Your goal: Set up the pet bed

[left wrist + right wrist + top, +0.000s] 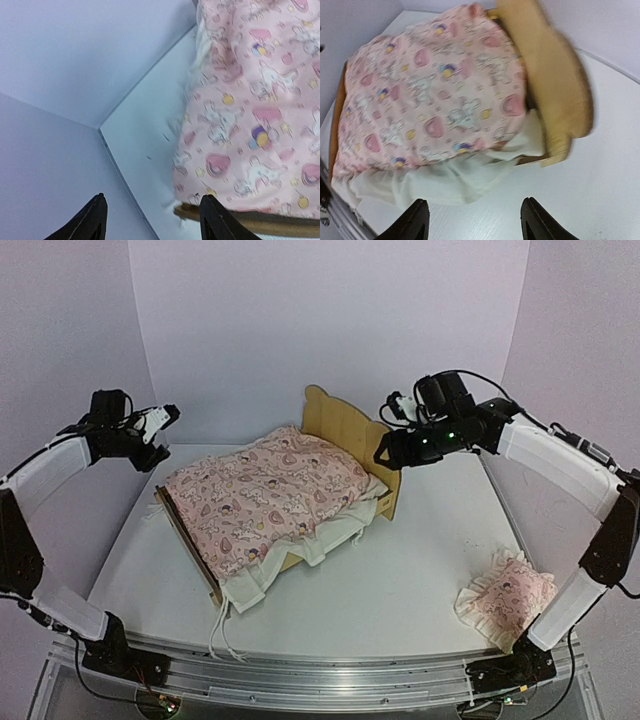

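Note:
The pet bed (345, 425) stands at the middle back of the table, its plywood bear-ear headboard at the right end. A pink printed cover (265, 490) with a cream ruffle lies spread over it and hangs over the near rail. My left gripper (157, 435) hovers open past the bed's left end, and in the left wrist view this gripper (153, 196) is empty, with the cover (250, 100) and the wooden rail (280, 222) beside it. My right gripper (385, 455) hangs open by the headboard. In its own view this gripper (475, 200) is empty above the ruffle (450, 180) and headboard (555, 80).
A small pink ruffled pillow (505, 600) lies at the front right, beside the right arm. Lilac walls close the table at the back and sides; the left wall corner (100, 129) is close to the left gripper. White ties (225, 635) trail toward the front edge.

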Motion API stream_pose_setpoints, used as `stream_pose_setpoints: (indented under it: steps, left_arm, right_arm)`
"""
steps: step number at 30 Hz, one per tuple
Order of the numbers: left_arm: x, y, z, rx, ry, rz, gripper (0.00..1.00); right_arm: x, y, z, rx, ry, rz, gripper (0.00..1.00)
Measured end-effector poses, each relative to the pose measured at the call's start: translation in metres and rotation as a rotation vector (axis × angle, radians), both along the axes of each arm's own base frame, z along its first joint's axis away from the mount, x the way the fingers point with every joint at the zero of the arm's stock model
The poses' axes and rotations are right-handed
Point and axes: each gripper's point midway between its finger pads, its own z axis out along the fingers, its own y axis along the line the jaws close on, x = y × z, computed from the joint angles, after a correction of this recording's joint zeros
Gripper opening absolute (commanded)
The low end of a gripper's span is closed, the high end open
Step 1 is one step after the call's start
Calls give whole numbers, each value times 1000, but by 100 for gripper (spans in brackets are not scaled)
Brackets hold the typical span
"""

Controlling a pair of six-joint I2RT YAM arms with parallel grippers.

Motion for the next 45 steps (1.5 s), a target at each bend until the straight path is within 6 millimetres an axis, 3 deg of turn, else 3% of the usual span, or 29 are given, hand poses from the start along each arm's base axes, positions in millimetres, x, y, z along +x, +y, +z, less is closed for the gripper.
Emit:
stream_pose_setpoints:
  steps: [4, 9, 14, 18, 20, 23, 30, 34, 37, 42, 45]
  left_arm:
    - [-67, 11, -46, -6, 113, 43, 64]
    - [-134, 15, -123, 7, 291, 69, 63]
    - [-163, 16, -163, 12, 383, 68, 63]
    - [-170, 9, -177, -16, 418, 37, 63]
    - [-167, 4, -180, -39, 424, 15, 64]
    - [-161, -5, -187, -72, 446, -21, 64]
    - [-121, -46, -184, -91, 444, -156, 65]
    - [-93, -79, -172, -82, 405, -255, 65]
    - [-67, -95, -165, -95, 401, -289, 64]
    - [-19, -109, -150, -116, 361, -293, 64]
    - [-8, -111, -145, -123, 349, -285, 64]
  right_arm:
    - [41, -39, 8, -28, -34, -115, 68]
    - [84, -48, -12, -62, -9, -156, 61]
    - [105, -51, -52, -105, 57, -176, 19]
    - [110, -54, -64, -133, 68, -174, 4]
    - [106, -57, -63, -158, 47, -147, 1]
    - [85, -63, -64, -174, 51, -140, 0]
    - [11, -109, -67, -191, 105, -235, 3]
    - [-26, -136, -69, -195, 142, -324, 11]
    - [-42, -148, -69, -183, 163, -392, 26]
    - [-67, -157, -70, -146, 247, -477, 43]
    - [-76, -166, -57, -174, 268, -509, 46]
